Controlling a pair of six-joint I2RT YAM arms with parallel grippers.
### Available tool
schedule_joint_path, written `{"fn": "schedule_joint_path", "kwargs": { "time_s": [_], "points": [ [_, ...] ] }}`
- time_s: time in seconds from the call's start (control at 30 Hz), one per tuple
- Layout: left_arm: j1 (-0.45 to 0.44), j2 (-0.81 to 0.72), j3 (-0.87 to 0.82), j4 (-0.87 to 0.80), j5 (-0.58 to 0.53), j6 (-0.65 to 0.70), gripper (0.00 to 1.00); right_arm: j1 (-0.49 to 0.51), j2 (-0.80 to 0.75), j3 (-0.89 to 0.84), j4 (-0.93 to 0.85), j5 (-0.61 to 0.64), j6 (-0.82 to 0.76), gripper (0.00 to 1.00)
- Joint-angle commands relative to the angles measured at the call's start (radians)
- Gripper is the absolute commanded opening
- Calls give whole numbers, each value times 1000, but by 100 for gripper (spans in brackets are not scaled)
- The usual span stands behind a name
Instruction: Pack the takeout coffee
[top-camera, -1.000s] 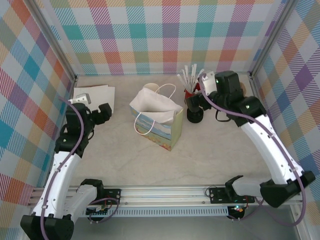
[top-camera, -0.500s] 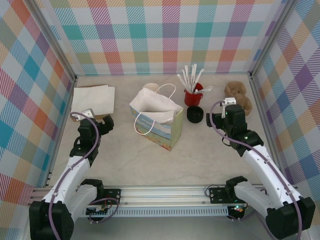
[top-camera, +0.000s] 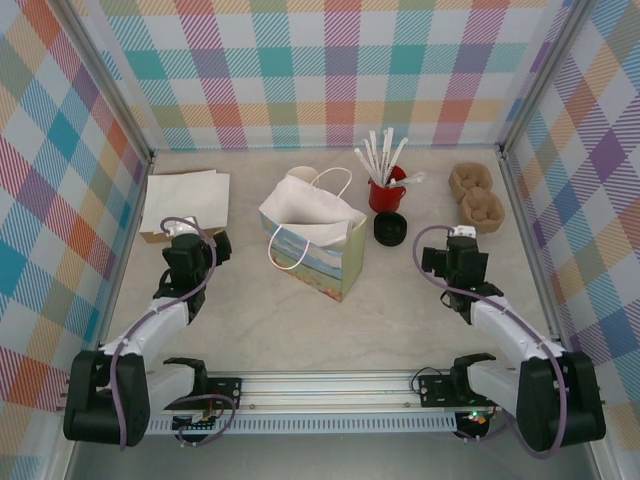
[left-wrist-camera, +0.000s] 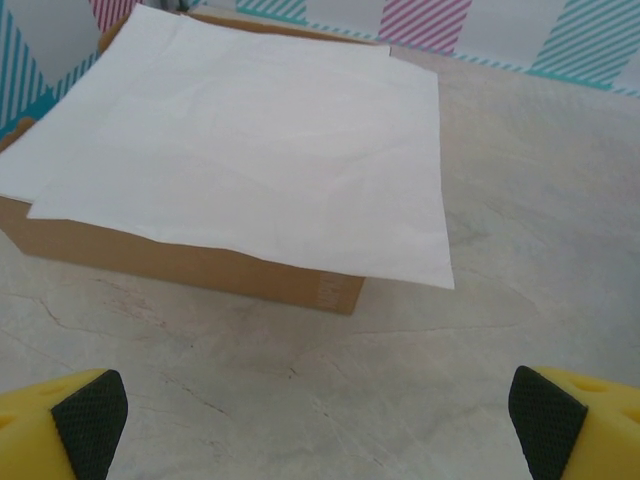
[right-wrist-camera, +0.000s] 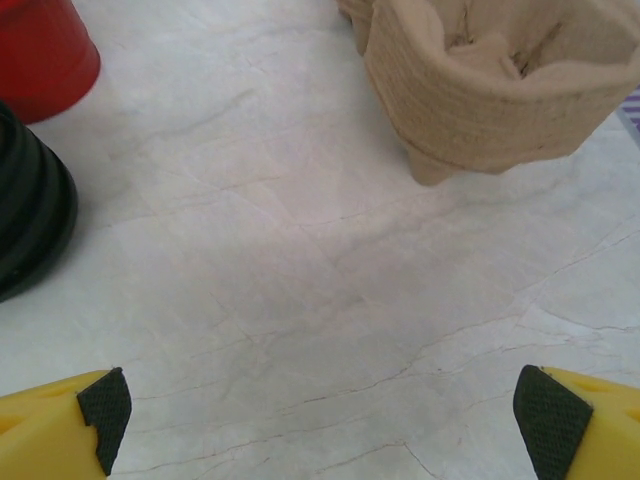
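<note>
Bag (top-camera: 335, 265), paper, upright, open-mouthed, on desk (top-camera: 300, 330); coffee presumably packed inside. Left gripper (left-wrist-camera: 318, 425), right gripper (right-wrist-camera: 320, 410): fully spread, empty. Next: nothing beyond checking contents.

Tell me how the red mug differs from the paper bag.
The red mug is small, round and holds white sticks; the paper bag is larger and boxy. The mug is plain red; the bag bears a printed picture. Both stand upright, open-topped.
</note>
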Motion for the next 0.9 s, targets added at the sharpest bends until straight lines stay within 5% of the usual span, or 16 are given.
{"fn": "schedule_joint_path", "kwargs": {
  "time_s": [0.0,0.5,0.87],
  "points": [
    [16,48,-22,139,30,51,100,-7,52,-41,247,9,-17,100],
    [83,199,-79,396,232,113,100,-18,392,-17,752,-108,-177,100],
    [85,202,-102,459,312,129,100,-111,454,-32,815,-294,-125,100]
  ]
}}
